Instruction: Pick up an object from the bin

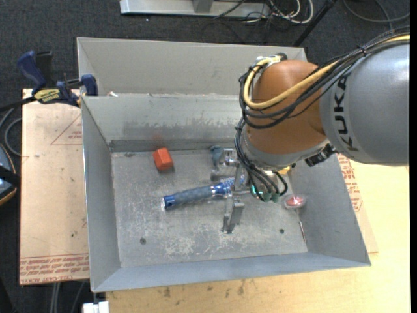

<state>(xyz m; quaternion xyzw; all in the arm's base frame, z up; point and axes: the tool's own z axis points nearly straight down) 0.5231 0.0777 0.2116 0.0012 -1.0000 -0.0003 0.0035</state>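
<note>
A blue, speckled pen-like cylinder (192, 197) lies across the middle of the bin floor, its lighter tip pointing left. My gripper (226, 193) hangs low over the cylinder's right end and is open. One finger stands on the far side of the cylinder and the other finger (230, 221) on the near side, so that end lies between them without being clamped. A small orange-red block (163, 159) rests near the back wall, to the left of the gripper.
A small pink-red round thing (295, 202) lies on the floor at the right, beside the arm's cables. A blue-grey bit (215, 152) sits by the back wall, close to the far finger. The arm's orange cover hides the bin's right rear.
</note>
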